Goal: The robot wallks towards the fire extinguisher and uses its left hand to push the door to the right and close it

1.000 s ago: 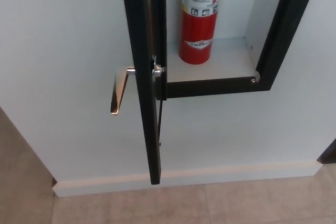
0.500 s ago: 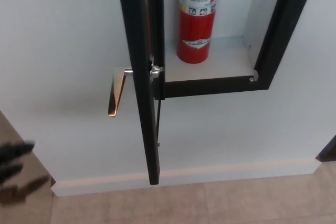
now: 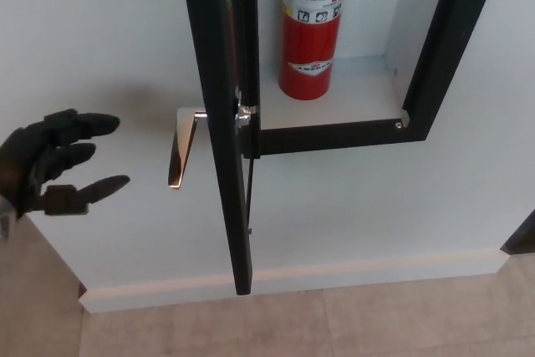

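Black left hand (image 3: pixel 52 163): at the far left edge, fingers spread apart and holding nothing, pointing right toward the door.
Handle (image 3: pixel 180 150): a shiny metal lever just right of the fingertips, not touched, standing out from the door's left face.
Door (image 3: pixel 221 114): dark-framed, seen edge-on and swung wide open, right of the hand and past the handle.
Fire extinguisher (image 3: pixel 311 33): red, upright on the white shelf (image 3: pixel 359 89) of the wall recess, well to the right of the hand, behind the door's edge.
Writing: white label with small print and pictograms, plus a band lower on the red body; too small to read.
Step in hand: reaching toward the open door, no contact yet.
Next move: likely needs the palm pressed on the door's left face near the handle, then a steady push rightward until it meets the dark frame (image 3: pixel 443 48).
Right hand: not in view.
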Motion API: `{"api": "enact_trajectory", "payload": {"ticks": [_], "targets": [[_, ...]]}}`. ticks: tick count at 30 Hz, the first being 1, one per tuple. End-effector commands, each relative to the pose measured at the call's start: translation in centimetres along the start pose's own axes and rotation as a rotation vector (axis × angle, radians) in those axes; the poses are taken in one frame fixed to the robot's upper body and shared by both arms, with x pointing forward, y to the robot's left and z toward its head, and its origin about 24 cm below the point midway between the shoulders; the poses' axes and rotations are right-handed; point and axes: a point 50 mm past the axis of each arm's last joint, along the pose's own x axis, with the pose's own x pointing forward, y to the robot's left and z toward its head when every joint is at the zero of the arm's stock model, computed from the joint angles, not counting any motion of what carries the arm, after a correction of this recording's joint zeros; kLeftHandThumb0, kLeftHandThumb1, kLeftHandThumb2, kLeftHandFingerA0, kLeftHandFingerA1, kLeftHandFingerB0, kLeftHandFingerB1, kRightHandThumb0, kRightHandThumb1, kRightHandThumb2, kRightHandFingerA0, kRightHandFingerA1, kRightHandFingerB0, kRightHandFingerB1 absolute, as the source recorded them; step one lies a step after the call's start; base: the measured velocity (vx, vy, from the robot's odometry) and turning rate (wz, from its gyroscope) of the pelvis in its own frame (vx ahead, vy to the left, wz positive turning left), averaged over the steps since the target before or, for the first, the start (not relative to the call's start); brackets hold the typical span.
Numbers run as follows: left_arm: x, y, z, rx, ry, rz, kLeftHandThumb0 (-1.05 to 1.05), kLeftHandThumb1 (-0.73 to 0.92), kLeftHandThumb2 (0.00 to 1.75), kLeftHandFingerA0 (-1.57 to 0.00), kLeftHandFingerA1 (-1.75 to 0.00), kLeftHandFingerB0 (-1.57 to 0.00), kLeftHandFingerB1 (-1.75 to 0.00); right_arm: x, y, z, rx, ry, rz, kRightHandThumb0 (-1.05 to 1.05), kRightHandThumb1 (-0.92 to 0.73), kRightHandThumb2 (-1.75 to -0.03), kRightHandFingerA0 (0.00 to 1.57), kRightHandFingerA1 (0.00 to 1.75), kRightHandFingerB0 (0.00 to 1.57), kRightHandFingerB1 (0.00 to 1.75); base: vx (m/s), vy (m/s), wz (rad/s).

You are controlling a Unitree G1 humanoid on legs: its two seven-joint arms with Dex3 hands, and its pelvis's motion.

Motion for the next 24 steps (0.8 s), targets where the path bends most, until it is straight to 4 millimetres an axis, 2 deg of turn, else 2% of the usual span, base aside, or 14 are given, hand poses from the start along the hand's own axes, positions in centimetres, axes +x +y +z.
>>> {"api": "enact_trajectory", "payload": {"ticks": [1, 3, 4, 6, 10, 11, 12, 16, 17, 18, 19, 22, 24], "targets": [[0.5, -0.6, 0.6, -0.016, 0.019, -0.028, -0.80, 0.30, 0.72, -0.40, -0.57, -0.48, -0.67, -0.1, -0.5, -0.3, -0.016, 0.022, 0.001, -0.62, -0.39, -0.72, 0.19, 0.50, 0.10, 0.40, 0.00, 0.000, 0.00], [0.5, -0.6, 0.6, -0.016, 0.020, -0.028, -0.80, 0.30, 0.72, -0.40, -0.57, -0.48, -0.67, -0.1, -0.5, -0.3, -0.016, 0.022, 0.001, -0.62, -0.39, -0.72, 0.19, 0.50, 0.10, 0.40, 0.00, 0.000, 0.00], [0.7, -1.4, 0.9, -0.030, 0.010, -0.045, -0.77, 0.41, 0.53, -0.43, -0.60, -0.57, -0.69, 0.0, -0.6, -0.1, -0.025, 0.022, 0.000, -0.63, -0.39, -0.73, 0.20, 0.50, 0.11, 0.40, 0.00, 0.000, 0.00], [1.2, -3.1, 1.8, -0.042, -0.005, -0.087, -0.76, 0.42, 0.53, -0.43, -0.60, -0.57, -0.68, 0.2, -0.8, 0.2, -0.049, 0.017, 0.003, -0.64, -0.40, -0.73, 0.18, 0.50, 0.11, 0.40, 0.00, 0.000, 0.00], [1.2, -3.3, 2.0, -0.038, -0.002, -0.094, -0.76, 0.42, 0.53, -0.43, -0.60, -0.57, -0.68, 0.2, -0.8, 0.2, -0.054, 0.017, 0.004, -0.64, -0.40, -0.73, 0.18, 0.50, 0.11, 0.40, 0.00, 0.000, 0.00], [1.3, -3.7, 2.4, -0.039, -0.011, -0.105, -0.75, 0.41, 0.54, -0.49, -0.65, -0.63, -0.69, 0.2, -0.8, 0.3, -0.067, 0.012, 0.003, -0.63, -0.40, -0.74, 0.21, 0.49, 0.12, 0.40, 0.00, 0.000, 0.00], [1.7, -4.5, 3.3, -0.032, -0.030, -0.132, -0.77, 0.32, 0.74, -0.54, -0.69, -0.64, -0.70, 0.1, -0.7, 0.2, -0.068, 0.014, 0.003, -0.62, -0.40, -0.72, 0.18, 0.49, 0.12, 0.39, 0.00, 0.000, 0.00], [2.0, -5.1, 4.0, -0.019, -0.039, -0.153, -0.77, 0.32, 0.74, -0.54, -0.69, -0.64, -0.70, 0.0, -0.7, 0.0, -0.050, 0.024, 0.005, -0.62, -0.40, -0.72, 0.18, 0.49, 0.12, 0.39, 0.00, 0.000, 0.00], [2.2, -5.6, 4.6, -0.008, -0.045, -0.174, -0.80, 0.30, 0.77, -0.66, -0.73, -0.57, -0.64, 0.0, -0.5, -0.2, -0.021, 0.027, 0.004, -0.61, -0.38, -0.72, 0.18, 0.50, 0.13, 0.39, 0.00, 0.000, 0.00], [2.4, -6.0, 5.2, 0.003, -0.051, -0.190, -0.74, 0.42, 0.54, -0.66, -0.64, -0.69, -0.64, -0.1, -0.4, -0.3, -0.012, 0.022, 0.001, -0.61, -0.37, -0.72, 0.20, 0.51, 0.14, 0.40, 0.00, 0.000, 0.00], [2.4, -6.2, 5.5, 0.008, -0.053, -0.196, -0.74, 0.42, 0.54, -0.66, -0.64, -0.69, -0.64, -0.1, -0.4, -0.3, -0.015, 0.017, -0.001, -0.61, -0.37, -0.72, 0.20, 0.51, 0.14, 0.40, 0.00, 0.000, 0.00], [3.1, -7.1, 8.0, -0.009, -0.098, -0.240, -0.69, 0.38, 0.53, -0.73, -0.67, -0.73, -0.64, -0.1, -0.2, -0.2, -0.012, 0.014, 0.009, -0.63, -0.38, -0.73, 0.20, 0.53, 0.13, 0.41, 0.00, 0.000, 0.00], [3.2, -7.4, 8.7, -0.007, -0.114, -0.250, -0.69, 0.38, 0.53, -0.73, -0.67, -0.73, -0.64, -0.1, -0.1, -0.2, -0.012, 0.014, 0.013, -0.63, -0.38, -0.73, 0.20, 0.53, 0.13, 0.41, 0.00, 0.000, 0.00]]}}
